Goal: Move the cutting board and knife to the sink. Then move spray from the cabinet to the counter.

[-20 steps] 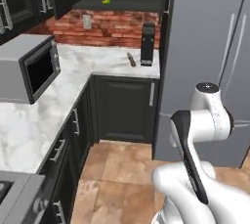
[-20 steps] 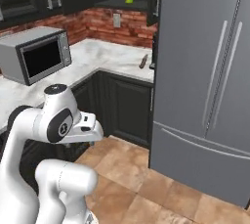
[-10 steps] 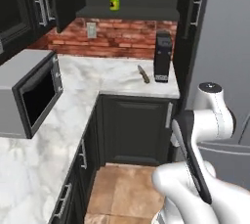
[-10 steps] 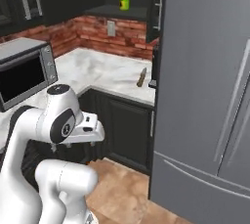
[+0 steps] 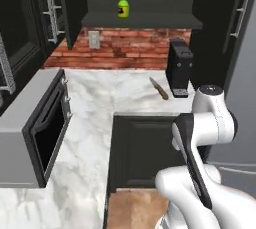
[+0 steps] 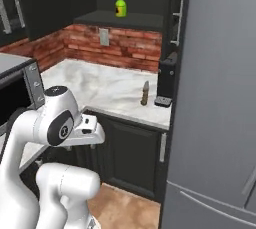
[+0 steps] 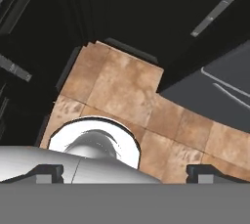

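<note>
Facing a green spray bottle (image 5: pixel 123 6) at twelve o'clock, its label unreadable; my gripper (image 7: pixel 125 173) hangs wide, empty, over floor tiles (image 7: pixel 128 96).

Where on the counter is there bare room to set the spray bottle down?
Free marble: the wide stretch between the microwave and the knife, and the strip along the brick wall under the spray bottle. Crowded: the corner by the fridge, where knife and black appliance sit close.
</note>
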Motion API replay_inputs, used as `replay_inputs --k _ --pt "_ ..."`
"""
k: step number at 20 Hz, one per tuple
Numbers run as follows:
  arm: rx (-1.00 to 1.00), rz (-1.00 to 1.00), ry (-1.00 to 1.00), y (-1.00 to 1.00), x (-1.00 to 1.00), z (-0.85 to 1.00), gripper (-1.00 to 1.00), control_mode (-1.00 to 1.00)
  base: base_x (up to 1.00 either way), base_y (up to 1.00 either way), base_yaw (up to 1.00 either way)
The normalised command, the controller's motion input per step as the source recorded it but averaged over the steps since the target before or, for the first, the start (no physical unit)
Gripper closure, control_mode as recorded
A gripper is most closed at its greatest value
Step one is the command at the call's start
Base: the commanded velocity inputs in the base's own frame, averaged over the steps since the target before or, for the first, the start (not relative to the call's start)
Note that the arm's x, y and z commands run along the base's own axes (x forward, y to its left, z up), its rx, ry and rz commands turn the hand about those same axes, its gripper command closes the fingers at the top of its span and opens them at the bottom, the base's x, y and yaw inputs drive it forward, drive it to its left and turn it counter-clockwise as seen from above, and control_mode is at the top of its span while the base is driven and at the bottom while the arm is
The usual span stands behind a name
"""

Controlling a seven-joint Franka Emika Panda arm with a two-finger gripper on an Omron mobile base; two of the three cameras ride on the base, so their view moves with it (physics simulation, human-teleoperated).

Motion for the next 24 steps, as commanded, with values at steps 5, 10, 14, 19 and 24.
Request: replay_inputs --k 5,10,14,19,24 --pt "0.00 0.00 0.00 0.00 0.00 0.00 -1.00 1.00 0.78 0.04 -0.36" --pt "0.00 0.00 0.00 0.00 0.00 0.00 -1.00 1.00 0.72 0.36 -0.31" --pt "0.00 0.00 0.00 0.00 0.00 0.00 -1.00 1.00 0.63 0.55 -0.24" --pt "0.00 0.00 0.00 0.00 0.00 0.00 -1.00 1.00 0.52 0.39 -0.18" --pt "0.00 0.00 0.00 0.00 0.00 0.00 -1.00 1.00 0.25 0.00 -0.01"
